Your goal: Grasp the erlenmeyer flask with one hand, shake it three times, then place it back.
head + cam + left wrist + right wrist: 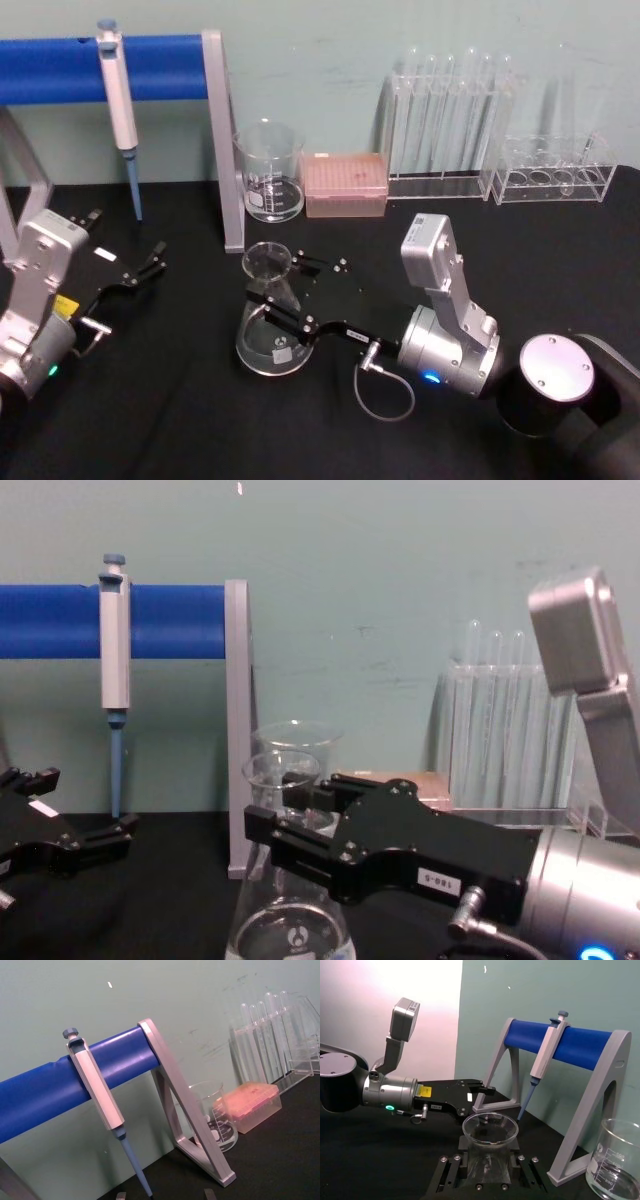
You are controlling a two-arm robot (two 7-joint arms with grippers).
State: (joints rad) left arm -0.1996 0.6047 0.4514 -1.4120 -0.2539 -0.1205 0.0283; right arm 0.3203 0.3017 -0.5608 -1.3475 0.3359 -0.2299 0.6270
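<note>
Right wrist view shows the right gripper (489, 1147) closed to a narrow gap on the neck of the erlenmeyer flask (490, 1127). Its pads seem to touch the glass on both sides, just under the flared rim. The wide base of the flask is held above the black table (150, 420), directly below the fingertips, so I judge the lift is already made.

The main risk, as I see it, is slipping. The neck is smooth and gets wider downward, and the heavier base would swing under a high grip during a shake. The second risk is collision. The grey leg of the stand (222, 140) is just beyond the fingertips, with the beaker (268, 170) a little farther. A wide shake in that direction could knock glass against metal.

The flask is clear, thin-looking glass, conical with a round mouth. The gripper is matte black with screws. The stand carries a blue bar with a pale pipette (118, 100) hanging on it. The left gripper (125, 238), spread wide and empty, is parked well apart on the far side of the flask from the right gripper.
</note>
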